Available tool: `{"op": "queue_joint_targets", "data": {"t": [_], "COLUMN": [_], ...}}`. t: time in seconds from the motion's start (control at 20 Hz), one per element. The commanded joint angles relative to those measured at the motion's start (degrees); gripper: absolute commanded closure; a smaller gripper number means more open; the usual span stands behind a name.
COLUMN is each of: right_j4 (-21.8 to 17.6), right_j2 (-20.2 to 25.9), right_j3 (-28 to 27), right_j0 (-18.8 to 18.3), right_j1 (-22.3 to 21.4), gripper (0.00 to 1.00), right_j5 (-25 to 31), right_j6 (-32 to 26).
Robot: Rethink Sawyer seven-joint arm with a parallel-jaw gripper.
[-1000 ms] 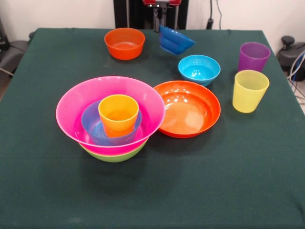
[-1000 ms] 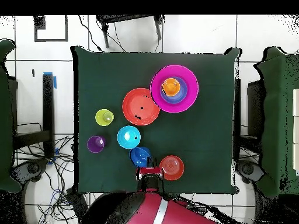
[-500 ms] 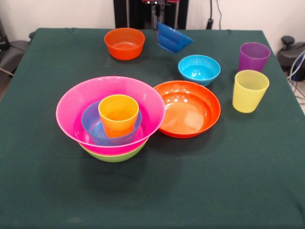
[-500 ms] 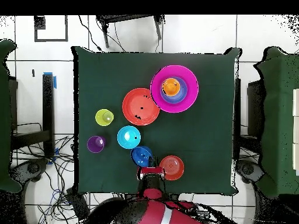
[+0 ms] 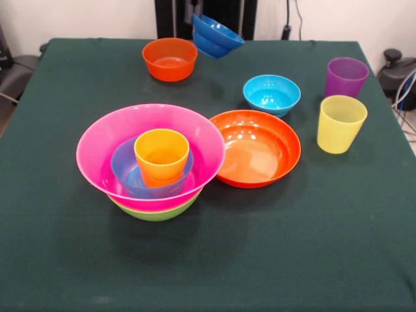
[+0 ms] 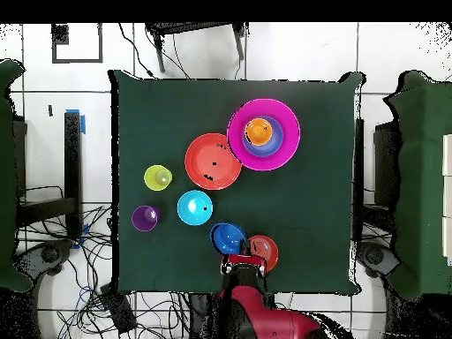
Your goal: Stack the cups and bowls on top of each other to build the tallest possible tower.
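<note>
Front view: dark blue bowl [image 5: 216, 36] tilted and lifted clear of the green-clothed bench [image 5: 208, 260], up at the top edge, just right of the small orange bowl [image 5: 170, 58] and partly above it. Gripper [image 5: 192, 10] barely visible there as a dark piece at the bowl's upper left rim; seemed clamped on that rim, jaws themselves mostly cut off by the frame. Tower [image 5: 151, 162] stood front left: lime green bowl [image 5: 156, 211] at the bottom, large pink bowl [image 5: 104, 146] nested in it, small blue bowl [image 5: 123, 166] inside the pink one, orange cup [image 5: 161, 156] upright in the blue one. Shallow orange bowl [image 5: 257, 148] sat touching or just beside the pink rim on the right. Cyan bowl [image 5: 272, 94] lay behind that, apart from it. Translucent yellow cup [image 5: 341, 123] and translucent purple cup [image 5: 346, 77] stood upright at the right side, near each other, the purple one farther back. Overhead view: dark blue bowl [image 6: 228, 238] overlapped the small orange bowl [image 6: 262, 252] near the bench edge, with the red arm [image 6: 256, 313] reaching in from below and the gripper [image 6: 240, 262] at the bowl's rim. Tower [image 6: 263, 134] showed as concentric pink, blue and orange rings, touching the shallow orange bowl [image 6: 213, 161].
</note>
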Motion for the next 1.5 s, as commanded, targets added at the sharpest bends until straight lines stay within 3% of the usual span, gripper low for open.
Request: {"op": "queue_joint_targets", "data": {"t": [0.05, 0.2, 0.5, 0.8, 1.5], "right_j4": [-2.51, -2.81, -3.05, -3.55, -1.49], "right_j2": [10.69, 13.74, 15.43, 23.82, 26.12], "right_j3": [0.68, 1.26, 1.43, 1.70, -1.27], "right_j0": [-2.96, -5.49, -7.97, -15.58, -16.56], "right_j1": [-8.35, -10.95, -13.21, -16.53, -16.76], "gripper": [1.00, 1.00, 1.00, 1.00, 1.00], "right_j5": [12.77, 15.66, 17.58, 23.78, 28.14], "right_j6": [10.24, 10.57, 9.70, 8.51, 5.57]}}
